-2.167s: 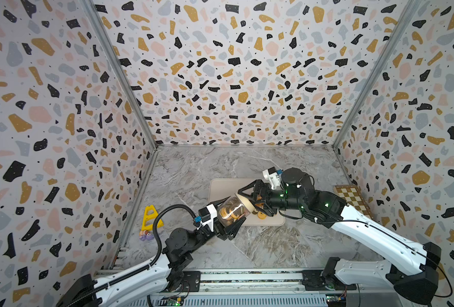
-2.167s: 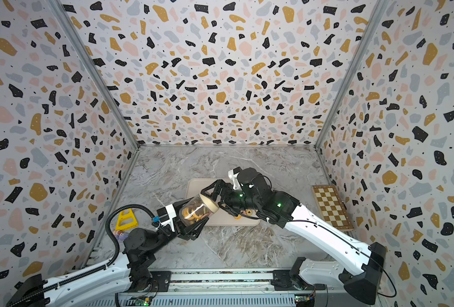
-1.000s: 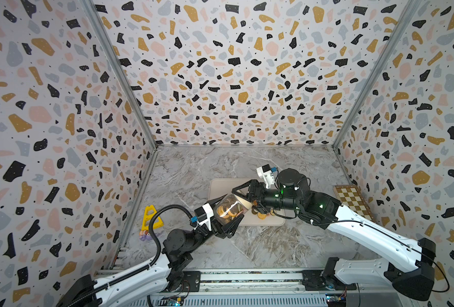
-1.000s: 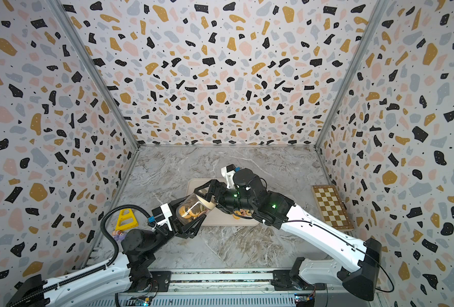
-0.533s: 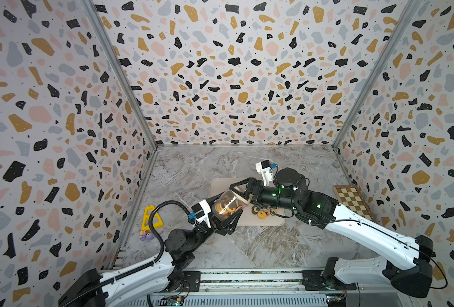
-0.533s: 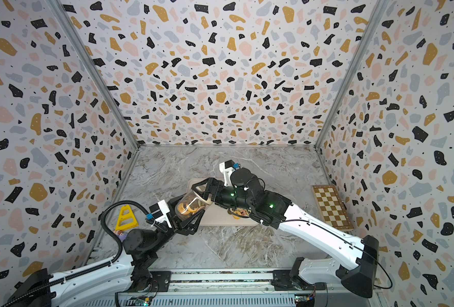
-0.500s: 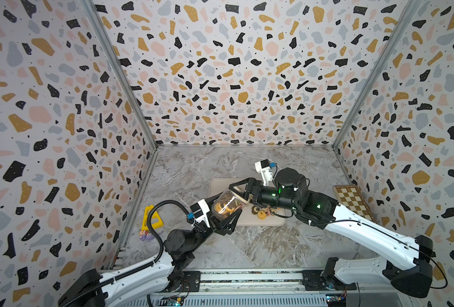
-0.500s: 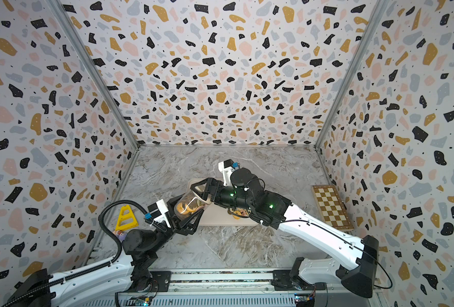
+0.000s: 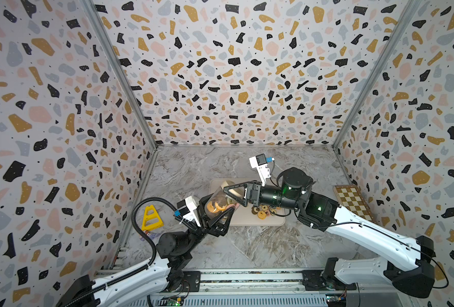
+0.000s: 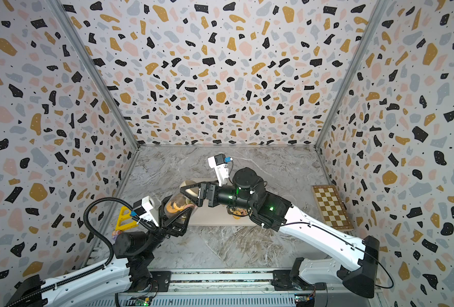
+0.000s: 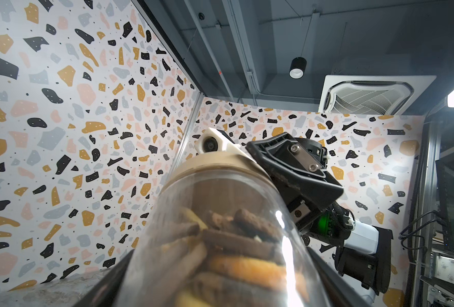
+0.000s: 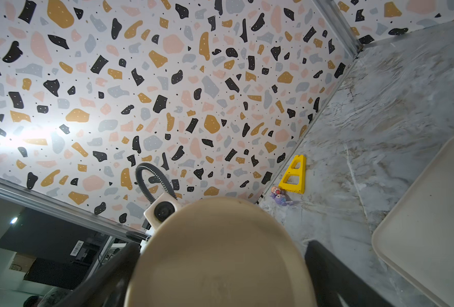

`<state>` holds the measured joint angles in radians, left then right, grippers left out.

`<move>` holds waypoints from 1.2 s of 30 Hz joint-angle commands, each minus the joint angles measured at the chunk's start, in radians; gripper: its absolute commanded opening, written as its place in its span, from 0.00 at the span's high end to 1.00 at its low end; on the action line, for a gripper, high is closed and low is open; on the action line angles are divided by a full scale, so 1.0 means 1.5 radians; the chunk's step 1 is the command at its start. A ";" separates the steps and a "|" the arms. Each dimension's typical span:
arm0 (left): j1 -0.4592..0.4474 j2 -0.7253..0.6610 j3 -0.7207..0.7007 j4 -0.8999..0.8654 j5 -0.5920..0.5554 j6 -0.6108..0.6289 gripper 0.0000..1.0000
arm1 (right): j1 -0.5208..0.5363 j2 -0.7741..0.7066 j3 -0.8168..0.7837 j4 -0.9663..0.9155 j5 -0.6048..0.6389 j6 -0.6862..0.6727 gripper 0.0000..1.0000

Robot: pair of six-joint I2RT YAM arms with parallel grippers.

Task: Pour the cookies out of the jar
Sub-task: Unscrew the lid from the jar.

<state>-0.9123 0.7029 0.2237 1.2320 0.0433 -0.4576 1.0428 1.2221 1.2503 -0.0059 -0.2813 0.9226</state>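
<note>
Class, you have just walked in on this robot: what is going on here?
The left gripper holds a clear jar of cookies, tilted above the marble table. The right gripper is open around the jar's beige lid, which appears seated on the mouth. A few cookies already lie on the beige tray beside it; most are inside the jar.

Top views bright and even, soft shadows. Left wrist shot: white glare streak down the jar (image 11: 287, 255), blurry up close. Right wrist shot: hotspot on the wall (image 12: 29, 137).
</note>
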 commanded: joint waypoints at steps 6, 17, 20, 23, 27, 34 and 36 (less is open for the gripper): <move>-0.002 -0.059 0.030 -0.045 0.008 0.129 1.00 | -0.017 -0.019 0.159 -0.341 0.191 0.094 0.01; -0.001 -0.031 0.089 -0.196 0.075 0.293 1.00 | -0.044 -0.006 0.145 -0.372 0.068 0.223 0.01; -0.001 -0.010 0.089 -0.168 0.075 0.289 1.00 | -0.044 -0.005 0.145 -0.372 0.069 0.237 0.01; -0.002 0.006 0.089 -0.148 0.079 0.284 1.00 | -0.043 -0.012 0.126 -0.358 0.064 0.259 0.01; -0.001 0.017 0.084 -0.120 0.067 0.285 1.00 | -0.041 -0.021 0.098 -0.365 0.073 0.289 0.01; -0.001 0.014 0.083 -0.101 0.059 0.286 1.00 | -0.039 -0.032 0.064 -0.349 0.082 0.309 0.01; -0.002 0.014 0.084 -0.101 0.060 0.286 1.00 | -0.031 -0.024 0.064 -0.336 0.077 0.308 0.01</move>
<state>-0.9123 0.7475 0.3000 0.8707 0.1459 -0.0437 0.9833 1.1919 1.3415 -0.5373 -0.1528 1.3697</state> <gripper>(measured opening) 0.840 0.993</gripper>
